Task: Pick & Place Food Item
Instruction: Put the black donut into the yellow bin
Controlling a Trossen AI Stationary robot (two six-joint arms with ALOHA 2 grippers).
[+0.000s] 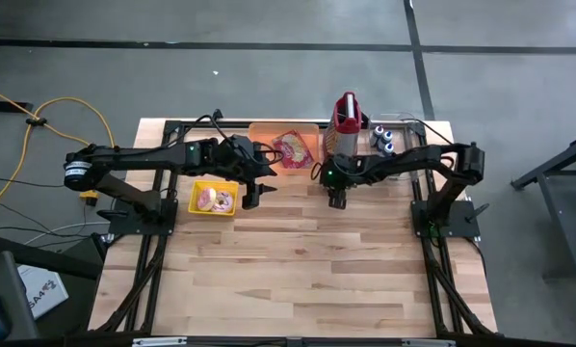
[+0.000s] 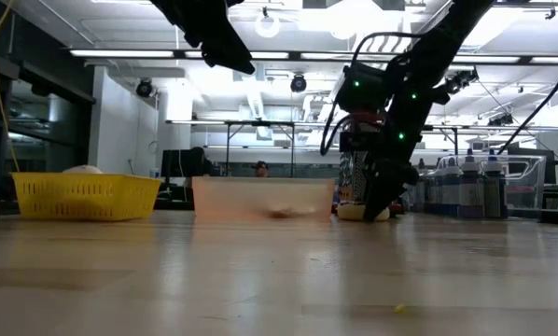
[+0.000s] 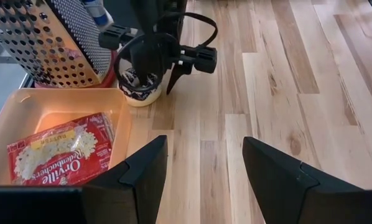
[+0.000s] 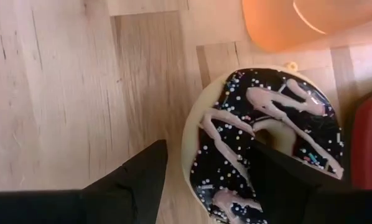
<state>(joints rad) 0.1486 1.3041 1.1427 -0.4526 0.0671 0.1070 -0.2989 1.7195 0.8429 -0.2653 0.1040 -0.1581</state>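
Observation:
A doughnut (image 4: 267, 143) with chocolate icing, pink drizzle and sprinkles lies flat on the table beside the orange bin (image 1: 269, 135). My right gripper (image 4: 208, 149) is open and points down over it. One finger stands over the doughnut's middle and the other outside its rim; the right wrist view shows the same doughnut (image 3: 141, 94) with a gap at the outer finger. My left gripper (image 3: 201, 162) is open and empty. It hovers above the table between the yellow basket (image 1: 214, 198) and the bin.
The orange bin holds a popcorn bag (image 3: 61, 152). A metal grater with a red base (image 1: 346, 120) stands right behind the doughnut, with small bottles (image 1: 384, 140) beyond it. The yellow basket holds pale food. Bare wood stretches toward the near edge (image 1: 298, 280).

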